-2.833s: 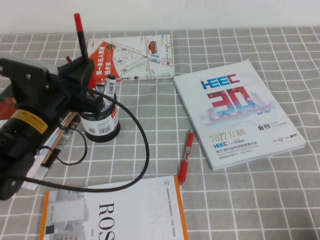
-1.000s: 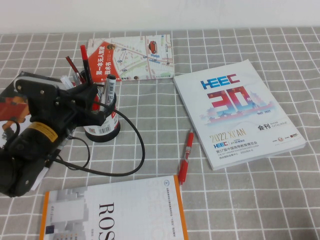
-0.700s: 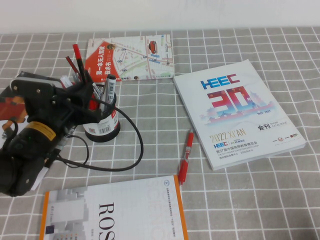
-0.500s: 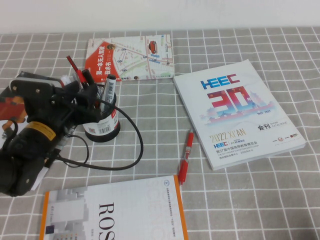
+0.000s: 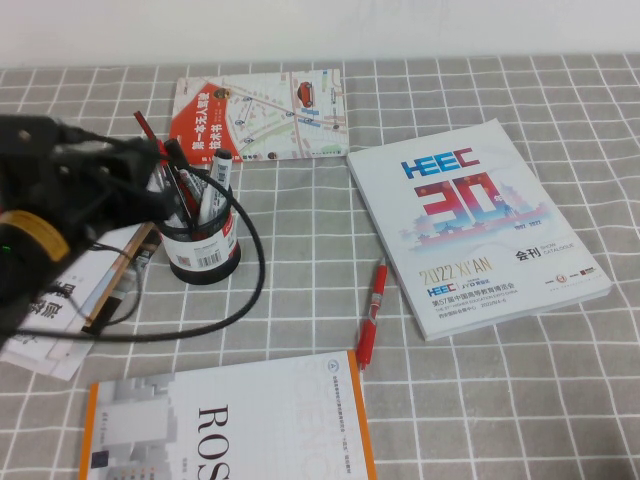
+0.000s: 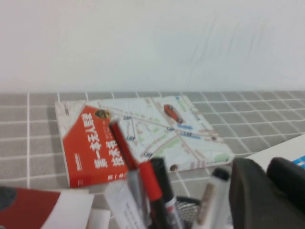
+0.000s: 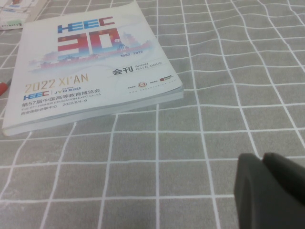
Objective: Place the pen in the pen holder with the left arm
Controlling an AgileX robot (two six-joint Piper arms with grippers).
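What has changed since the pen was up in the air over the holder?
The left gripper lowered the pen into the pen holder, where it now leans, apparently released; the arm drew back leftward. The red pen and books stayed put. The right gripper hovers over cloth beside the HEEC catalogue.

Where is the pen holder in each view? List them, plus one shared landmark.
High view: pen holder left of centre, by the left gripper.
Left wrist view: its mesh rim beneath the pens, beside the left gripper.
Right wrist view: absent; only the right gripper over cloth.
Landmark: map booklet behind the holder, high and left wrist views.
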